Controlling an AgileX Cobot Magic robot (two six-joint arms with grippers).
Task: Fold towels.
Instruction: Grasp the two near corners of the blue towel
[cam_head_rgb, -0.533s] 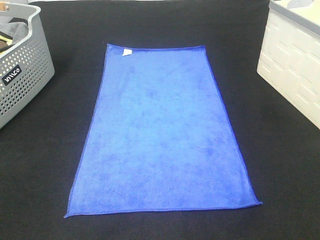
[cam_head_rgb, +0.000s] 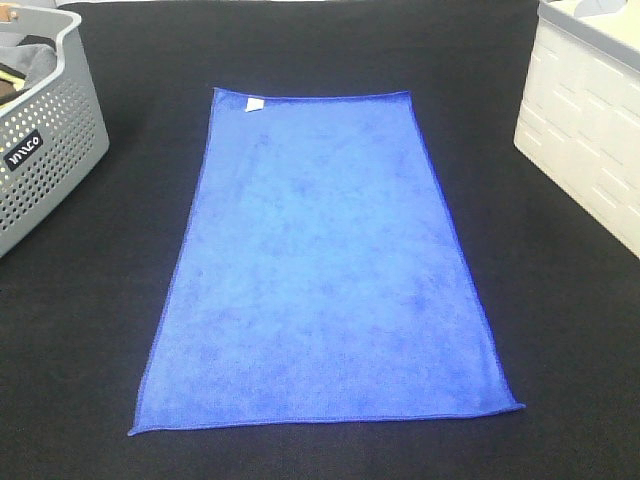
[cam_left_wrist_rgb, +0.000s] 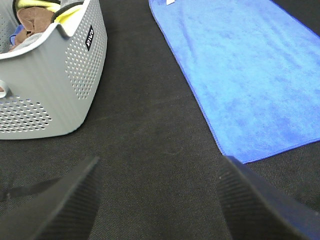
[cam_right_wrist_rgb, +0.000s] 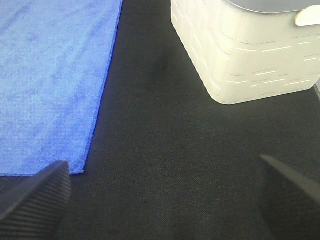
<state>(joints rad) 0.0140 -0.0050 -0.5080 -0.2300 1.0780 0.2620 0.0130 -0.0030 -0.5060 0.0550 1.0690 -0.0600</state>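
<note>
A royal-blue towel (cam_head_rgb: 325, 265) lies flat and unfolded in the middle of the black table, with a small white tag (cam_head_rgb: 254, 104) at its far left corner. It also shows in the left wrist view (cam_left_wrist_rgb: 250, 65) and in the right wrist view (cam_right_wrist_rgb: 50, 75). Neither arm appears in the exterior high view. My left gripper (cam_left_wrist_rgb: 160, 200) is open and empty above bare table, off the towel's near left corner. My right gripper (cam_right_wrist_rgb: 165, 200) is open and empty above bare table, off the towel's near right corner.
A grey perforated basket (cam_head_rgb: 50, 170) holding cloths stands at the far left; it also shows in the left wrist view (cam_left_wrist_rgb: 60, 90). A white bin (cam_head_rgb: 590, 130) stands at the far right; it also shows in the right wrist view (cam_right_wrist_rgb: 240, 55). The table is covered in black cloth (cam_head_rgb: 100, 330).
</note>
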